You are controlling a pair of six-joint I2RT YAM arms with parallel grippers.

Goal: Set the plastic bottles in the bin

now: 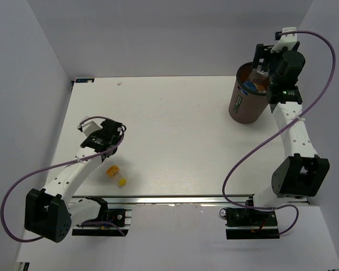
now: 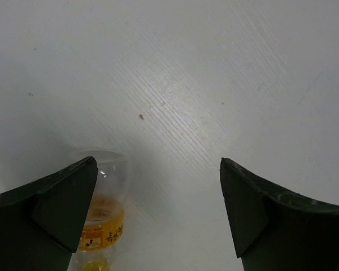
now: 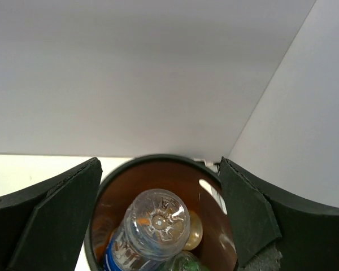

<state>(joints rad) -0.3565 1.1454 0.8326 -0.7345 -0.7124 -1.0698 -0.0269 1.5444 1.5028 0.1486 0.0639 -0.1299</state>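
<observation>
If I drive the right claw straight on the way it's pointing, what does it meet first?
Most likely the back wall beyond the bin, which the open right claw points over; the gap is hard to judge.

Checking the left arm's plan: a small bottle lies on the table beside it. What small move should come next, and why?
Probably shift the left gripper toward the small bottle until it sits centred between the fingers, then lower. The jaws stand open and empty, but the bottle lies off-centre, partly hidden by one finger.
</observation>
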